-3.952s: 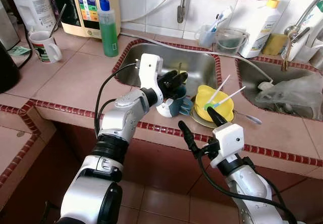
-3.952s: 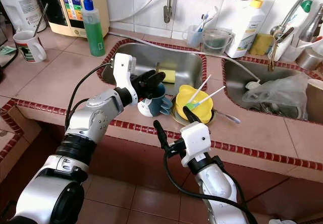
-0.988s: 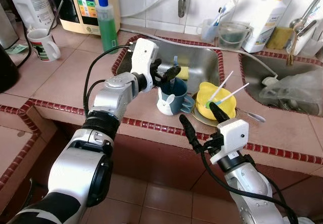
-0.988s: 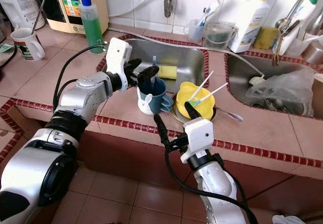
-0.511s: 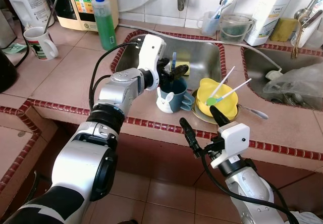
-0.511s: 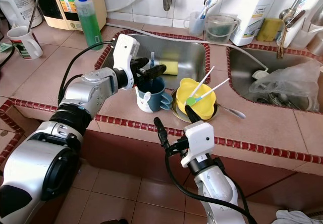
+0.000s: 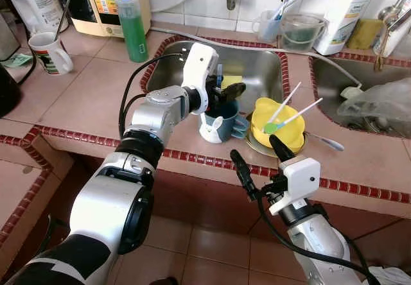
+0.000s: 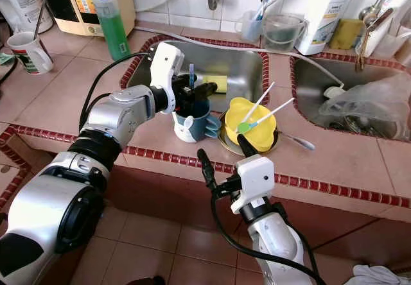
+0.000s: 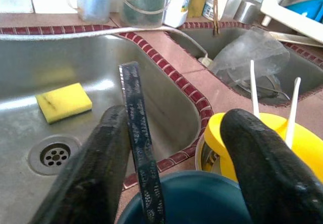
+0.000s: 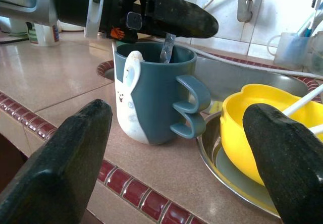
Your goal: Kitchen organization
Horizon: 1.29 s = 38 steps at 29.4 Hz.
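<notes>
**Left gripper working over the blue mug at the sink's edge**

The left gripper (image 7: 221, 94) is hovering directly above the blue mug (image 7: 219, 121), its fingers (image 9: 103, 163) spread wide, with a thin blue patterned stick (image 9: 139, 143) leaning against one of them — apparently a utensil handle standing in the mug. Whether that finger is pressing it, I cannot tell. The mug is sitting on the tiled counter (image 7: 96, 99) at the lip of the sink (image 7: 257, 73), beside the yellow bowl (image 7: 277, 126), likely so dishes stay close to the basin. The right gripper (image 7: 257, 160) is waiting at the counter edge — fingers wide, empty, pointed at the mug. One blue mug, one yellow bowl holding two white-handled utensils (image 7: 290, 113), one yellow sponge (image 9: 63, 101) in the sink.
</notes>
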Tool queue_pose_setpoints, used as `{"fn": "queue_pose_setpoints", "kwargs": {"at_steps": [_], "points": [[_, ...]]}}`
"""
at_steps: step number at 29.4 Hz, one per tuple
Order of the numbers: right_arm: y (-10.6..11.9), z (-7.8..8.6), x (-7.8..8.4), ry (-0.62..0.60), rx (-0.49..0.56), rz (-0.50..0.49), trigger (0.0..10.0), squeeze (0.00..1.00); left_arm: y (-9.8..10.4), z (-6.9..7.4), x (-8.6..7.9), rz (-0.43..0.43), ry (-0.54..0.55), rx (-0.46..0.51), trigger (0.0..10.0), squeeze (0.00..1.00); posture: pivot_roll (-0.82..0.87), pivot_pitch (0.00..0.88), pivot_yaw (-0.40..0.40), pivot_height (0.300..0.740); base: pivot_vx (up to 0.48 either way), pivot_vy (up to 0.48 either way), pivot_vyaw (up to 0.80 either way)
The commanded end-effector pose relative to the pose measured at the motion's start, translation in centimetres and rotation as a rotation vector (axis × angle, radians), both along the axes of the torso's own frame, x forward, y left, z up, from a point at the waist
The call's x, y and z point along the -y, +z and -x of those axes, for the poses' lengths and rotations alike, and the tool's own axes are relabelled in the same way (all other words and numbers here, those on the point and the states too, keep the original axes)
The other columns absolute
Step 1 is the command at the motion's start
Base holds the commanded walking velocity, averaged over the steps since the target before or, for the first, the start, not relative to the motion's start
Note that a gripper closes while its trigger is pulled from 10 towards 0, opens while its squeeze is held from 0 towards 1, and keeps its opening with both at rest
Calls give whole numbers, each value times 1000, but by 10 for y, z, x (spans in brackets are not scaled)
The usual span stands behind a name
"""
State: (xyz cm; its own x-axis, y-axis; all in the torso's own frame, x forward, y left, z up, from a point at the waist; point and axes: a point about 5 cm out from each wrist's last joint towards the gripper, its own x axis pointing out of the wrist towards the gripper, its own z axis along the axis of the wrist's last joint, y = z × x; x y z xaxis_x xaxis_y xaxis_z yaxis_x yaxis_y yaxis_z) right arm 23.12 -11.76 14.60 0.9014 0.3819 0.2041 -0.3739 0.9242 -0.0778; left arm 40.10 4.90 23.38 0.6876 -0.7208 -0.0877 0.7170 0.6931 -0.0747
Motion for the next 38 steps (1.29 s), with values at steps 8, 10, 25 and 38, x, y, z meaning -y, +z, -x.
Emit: {"fn": "queue_pose_setpoints", "kwargs": {"at_steps": [8,10,25,38], "points": [[2,1,-4,5,7,-3,10000,0,11,-2,1,3,-10,30,0,0,30,127,32,740,0,0,0],[2,1,-4,6,7,-4,10000,0,11,-1,1,-1,-15,33,0,0,33,127,33,740,0,0,0],[8,2,-4,1,44,-25,10000,0,11,-1,1,-3,-24,35,0,0,30,129,39,740,0,0,0],[10,-1,-3,-2,55,-32,10000,0,13,-2,0,-10,-27,44,0,0,34,122,36,740,0,0,0]]}}
